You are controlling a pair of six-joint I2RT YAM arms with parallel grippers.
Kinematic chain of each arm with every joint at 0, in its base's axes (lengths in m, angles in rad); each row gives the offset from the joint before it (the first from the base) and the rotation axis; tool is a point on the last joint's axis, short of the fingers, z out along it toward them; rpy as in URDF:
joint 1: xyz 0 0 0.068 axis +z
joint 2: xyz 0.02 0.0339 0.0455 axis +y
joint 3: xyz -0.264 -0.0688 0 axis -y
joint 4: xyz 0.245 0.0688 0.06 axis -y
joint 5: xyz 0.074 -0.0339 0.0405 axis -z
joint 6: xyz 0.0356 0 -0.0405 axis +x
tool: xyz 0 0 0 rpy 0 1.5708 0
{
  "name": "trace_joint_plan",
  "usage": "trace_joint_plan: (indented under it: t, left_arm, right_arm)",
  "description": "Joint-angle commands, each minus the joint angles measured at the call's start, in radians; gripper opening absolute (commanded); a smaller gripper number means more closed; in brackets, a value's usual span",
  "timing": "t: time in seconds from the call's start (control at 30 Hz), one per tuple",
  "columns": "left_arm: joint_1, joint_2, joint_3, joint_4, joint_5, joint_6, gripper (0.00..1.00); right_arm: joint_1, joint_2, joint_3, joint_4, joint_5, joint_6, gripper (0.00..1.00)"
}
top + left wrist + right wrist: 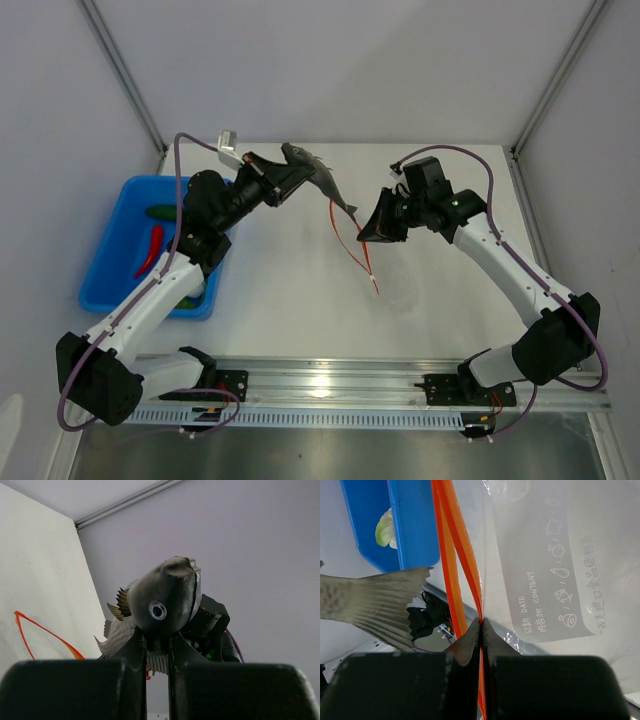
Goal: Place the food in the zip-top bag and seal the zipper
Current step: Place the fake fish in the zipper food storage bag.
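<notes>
My left gripper [288, 172] is shut on a dark grey toy fish [320, 180] and holds it in the air, tail toward the bag. In the left wrist view the fingers [132, 652] grip the fish [165, 597] under its head. My right gripper [372, 232] is shut on the orange-red zipper [355, 250] of the clear zip-top bag [400, 288] and holds its mouth up. In the right wrist view the jaws pinch one strip of the zipper [462, 555]. The bag [540, 570] hangs beyond, and the fish tail [370, 605] is at the left. The grape bunch and the orange-yellow piece are out of view.
A blue tray [110, 270] sits at the table's left, holding a green cucumber [160, 212] and a red chili [150, 248]. The white-green leafy vegetable [385, 530] shows in the tray [412, 525] in the right wrist view. White walls enclose the table.
</notes>
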Motion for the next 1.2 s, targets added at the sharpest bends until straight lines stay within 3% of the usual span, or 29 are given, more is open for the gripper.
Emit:
trace_joint_plan:
  t: [0.0,0.33,0.97,1.17]
  left_arm:
    - [-0.007,-0.032,-0.006,-0.017,0.013,0.014,0.01]
    - [-0.007,-0.083,0.014,-0.235,-0.004,0.025,0.01]
    - [-0.077,-0.002,-0.001,-0.154,-0.084,0.052,0.01]
    - [-0.085,0.024,0.034,-0.236,-0.099,0.066,0.01]
  right_arm:
    - [0.001,-0.017,0.021,0.016,0.004,0.007,0.0]
    - [0.002,-0.038,-0.011,0.015,0.042,-0.013,0.0]
    - [0.012,-0.04,0.018,0.048,-0.01,0.015,0.0]
    - [0.01,-0.046,0.017,0.058,-0.007,0.015,0.0]
